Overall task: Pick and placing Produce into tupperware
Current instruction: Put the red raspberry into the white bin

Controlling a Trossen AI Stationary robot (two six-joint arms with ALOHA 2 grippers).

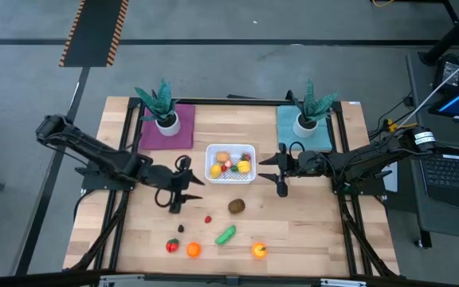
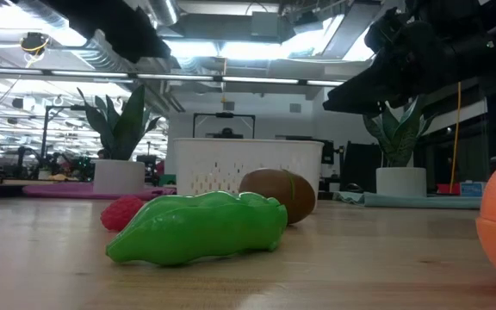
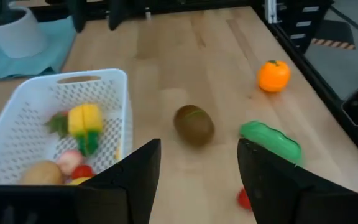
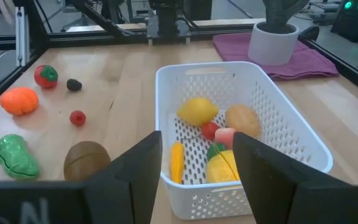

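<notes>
Green pod (image 2: 198, 227), brown kiwi (image 2: 278, 194), seven loose Produce pieces (image 1: 193, 249), one tupperware (image 1: 230, 178).

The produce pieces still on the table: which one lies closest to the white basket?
The brown kiwi, just below the basket; the green piece and the orange ones lie farther off.

Plants, mats and surroundings of the wooden table (image 1: 309, 231)

A spiky potted plant (image 1: 162, 108) stands on a magenta mat (image 1: 166, 131) at upper left; another plant (image 1: 309, 108) stands on a teal mat (image 1: 305, 131) at upper right. A laptop (image 1: 453, 171) sits at the right edge, striped floor tape (image 1: 94, 32) at the top.
</notes>
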